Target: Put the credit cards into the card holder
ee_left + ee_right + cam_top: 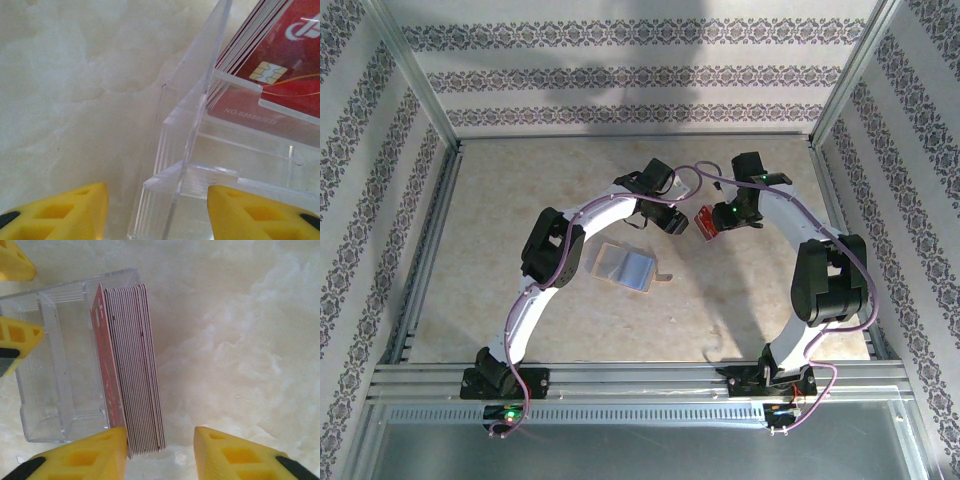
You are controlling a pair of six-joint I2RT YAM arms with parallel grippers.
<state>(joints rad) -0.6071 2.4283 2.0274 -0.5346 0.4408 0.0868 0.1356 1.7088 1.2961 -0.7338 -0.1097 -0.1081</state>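
A stack of red credit cards (137, 365) stands on edge in a clear acrylic stand (60, 365) near the table's middle (705, 225). My right gripper (160, 455) is open around the stack's near end. Its left finger touches the front card, and a gap stays before the right finger. My left gripper (157, 215) is open and straddles the side wall of the stand (190, 150), with the credit cards (290, 55) beyond it. The card holder (625, 265) lies open and flat to the left, clear sleeves up, tan tab toward the right.
The left gripper's yellow fingers (17, 342) show at the stand's far end in the right wrist view. Both arms arch over the table's middle. Aluminium rails (640, 380) run along the near edge, and patterned walls (620, 75) close in the other sides.
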